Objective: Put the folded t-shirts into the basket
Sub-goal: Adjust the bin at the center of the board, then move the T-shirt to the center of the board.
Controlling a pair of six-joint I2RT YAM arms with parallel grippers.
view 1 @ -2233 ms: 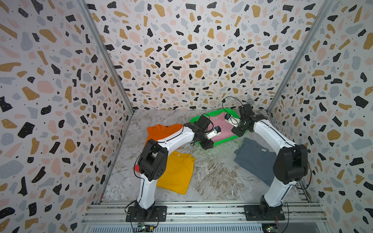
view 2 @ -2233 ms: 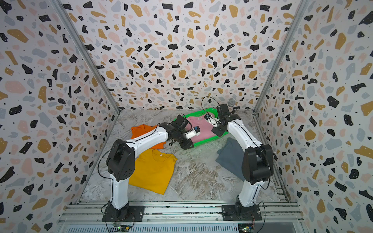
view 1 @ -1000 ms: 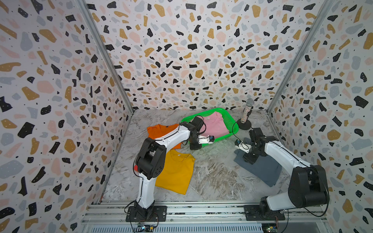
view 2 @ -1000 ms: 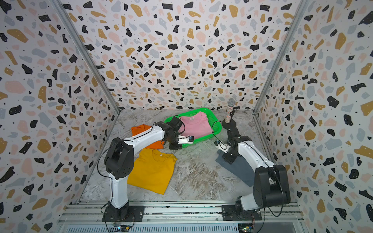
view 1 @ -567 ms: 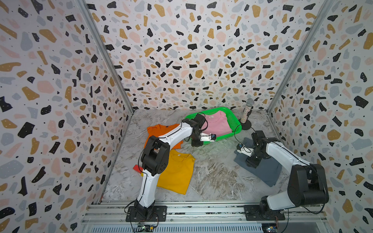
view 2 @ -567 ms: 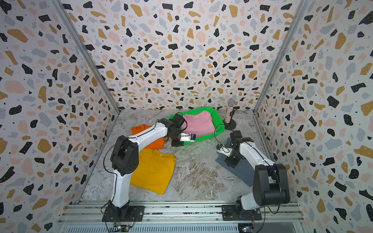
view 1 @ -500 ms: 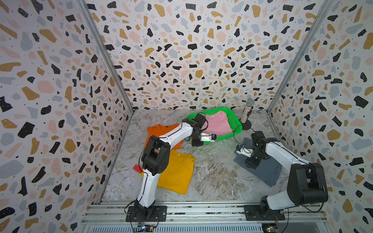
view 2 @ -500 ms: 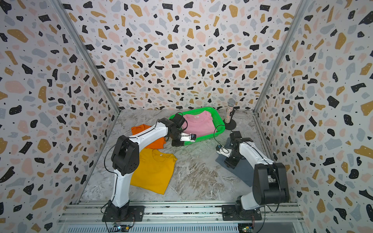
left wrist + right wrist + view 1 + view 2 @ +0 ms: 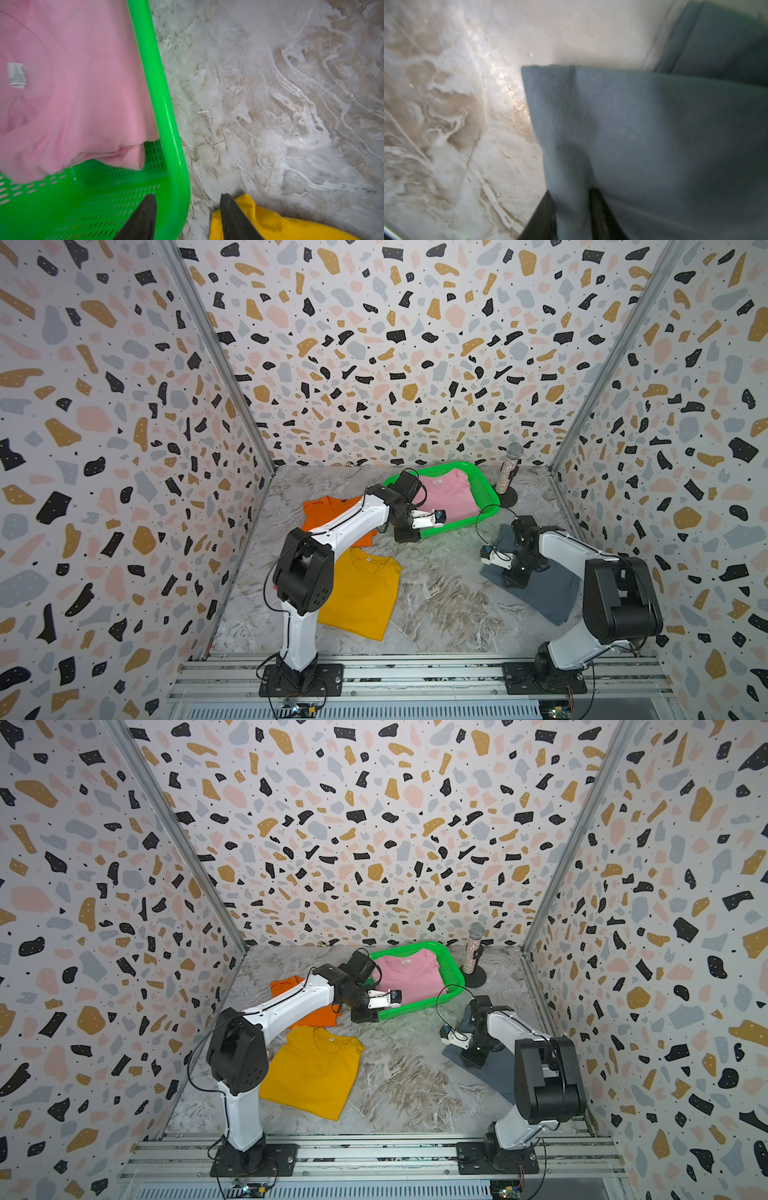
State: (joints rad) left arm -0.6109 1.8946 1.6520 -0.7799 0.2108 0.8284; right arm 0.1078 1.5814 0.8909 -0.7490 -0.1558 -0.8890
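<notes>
The green basket (image 9: 485, 494) (image 9: 454, 970) (image 9: 166, 116) stands at the back with the pink t-shirt (image 9: 451, 497) (image 9: 409, 975) (image 9: 72, 93) lying in it. My left gripper (image 9: 405, 536) (image 9: 365, 1016) (image 9: 188, 207) is open astride the basket's near corner, one finger inside and one outside. The orange t-shirt (image 9: 328, 510) (image 9: 291, 986) and the mustard yellow t-shirt (image 9: 361, 597) (image 9: 316, 1073) (image 9: 270, 224) lie flat on the left. On the right, my right gripper (image 9: 515, 578) (image 9: 473, 1058) (image 9: 572, 205) is shut on the near edge of the grey-blue t-shirt (image 9: 548, 593) (image 9: 490, 1073) (image 9: 654, 135).
A glittery microphone on a round black stand (image 9: 509, 472) (image 9: 471, 952) stands just right of the basket, near the back corner. Patterned walls close in three sides. A metal rail with both arm bases runs along the front.
The left gripper's jaws have opened off the basket's rim after shifting the basket a little to the right. The right gripper has closed on the grey-blue t-shirt's edge.
</notes>
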